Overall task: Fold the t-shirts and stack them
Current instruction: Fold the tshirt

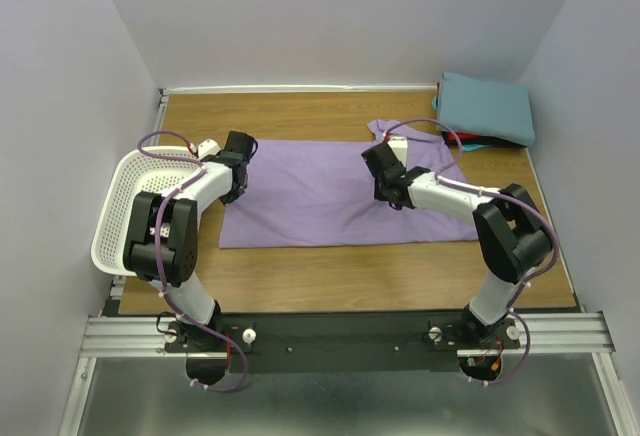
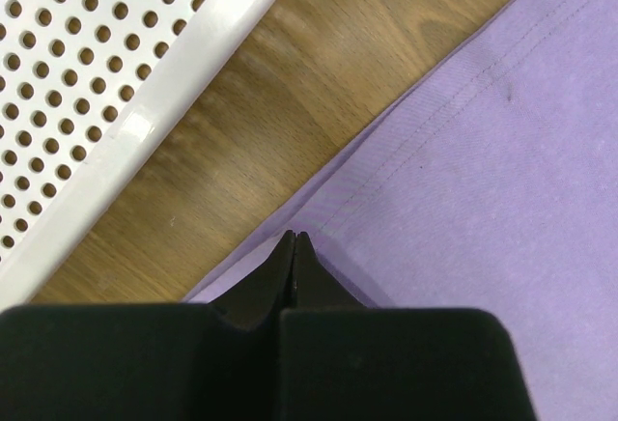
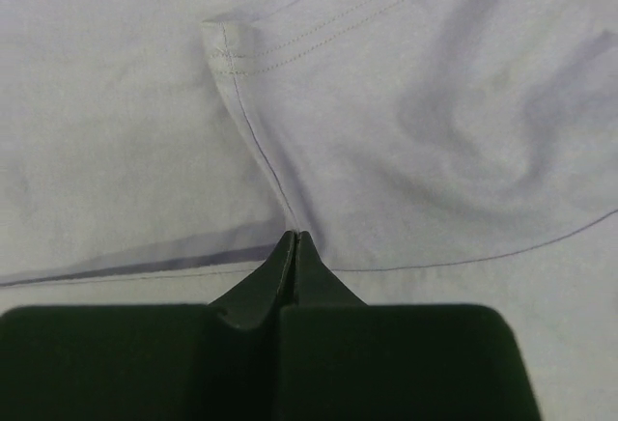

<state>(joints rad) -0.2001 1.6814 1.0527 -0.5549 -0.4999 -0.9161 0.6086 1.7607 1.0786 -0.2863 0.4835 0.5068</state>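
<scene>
Top view, lavender t-shirt (image 1: pixel 330 196): lay flat mid-table (image 1: pixel 330 276), long axis left-right, sleeve end toward right, hem end toward white basket (image 1: pixel 125 206).
Top view, folded stack: teal shirt (image 1: pixel 485 106) over red shirt (image 1: pixel 482 144), far right corner, just beside the lavender sleeve.
Top view, left gripper (image 1: pixel 238 161): sat at shirt's left edge.
Top view, right gripper (image 1: pixel 385 171): sat on shirt's right part, below the sleeve.
Left wrist, left gripper (image 2: pixel 293 242): fingers pressed together, pinched the stitched hem edge; basket rim (image 2: pixel 145 126) beside, apart from cloth.
Left wrist, lavender t-shirt (image 2: pixel 483 180): hem ran diagonally over wood.
Right wrist, right gripper (image 3: pixel 294 239): fingers pressed together, pinched cloth where the sleeve seam met creases.
Right wrist, lavender t-shirt (image 3: pixel 435 122): filled the view, sleeve hem pointed up-left.
</scene>
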